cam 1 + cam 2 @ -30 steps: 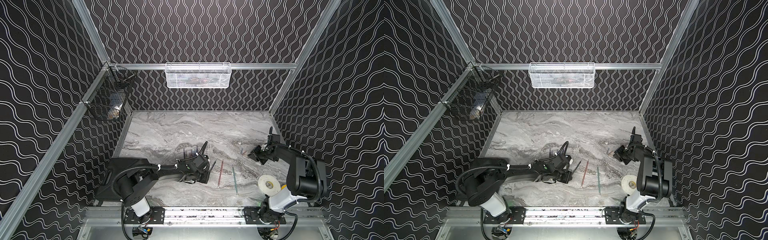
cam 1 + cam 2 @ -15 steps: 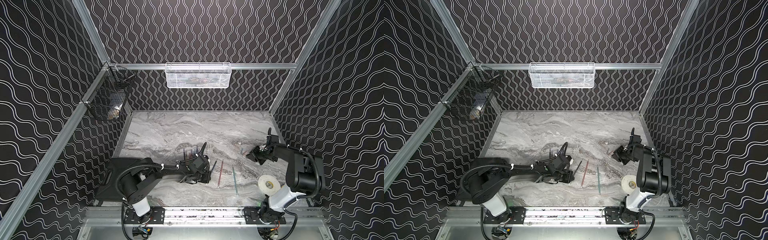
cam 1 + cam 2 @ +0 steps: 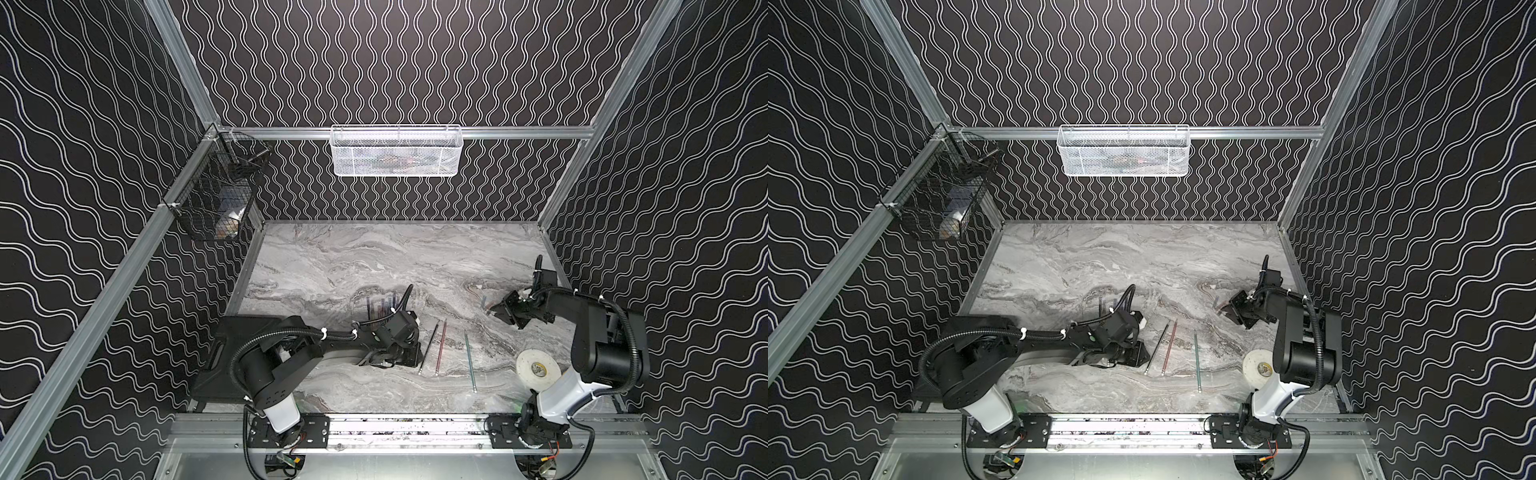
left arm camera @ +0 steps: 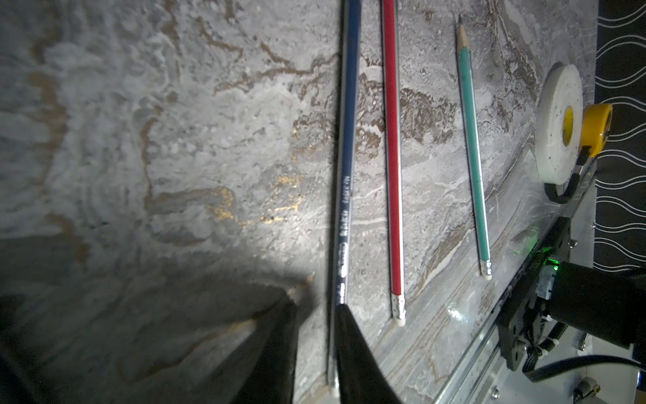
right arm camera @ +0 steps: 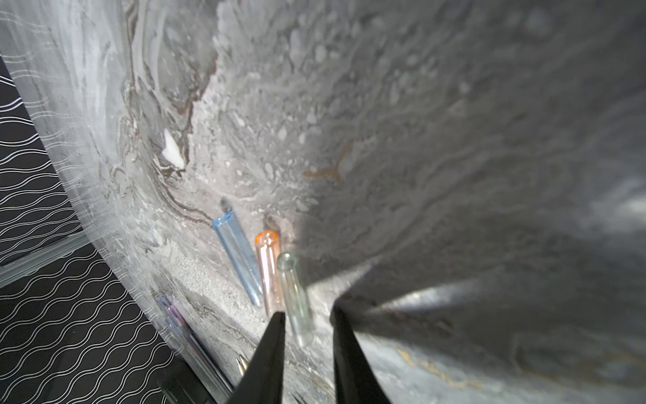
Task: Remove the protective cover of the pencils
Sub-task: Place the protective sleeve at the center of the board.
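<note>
Already bare and side by side on the marble table (image 3: 374,257), toward its front: blue pencil (image 4: 344,175), red pencil (image 4: 393,157), green pencil (image 4: 473,150). Low at the blue one's eraser end, left gripper (image 4: 316,304), jaws a narrow gap apart, apparently clamping nothing. Near the right wall, right gripper (image 5: 307,311), also slightly parted, clear cap (image 5: 295,297) loose between its tips, beside orange cap (image 5: 268,266) and blue cap (image 5: 237,259). Behind the left arm, further capped pencils (image 3: 380,305). Likely light, stiff, prone to rolling; caps thin, slick, perhaps brittle: best pinched mid-barrel, cap near its closed end, pulled straight along the axis. On the back rail, white mesh basket (image 3: 397,129): contents unclear. On the left rail, black wire basket (image 3: 195,208): something pale inside.
</note>
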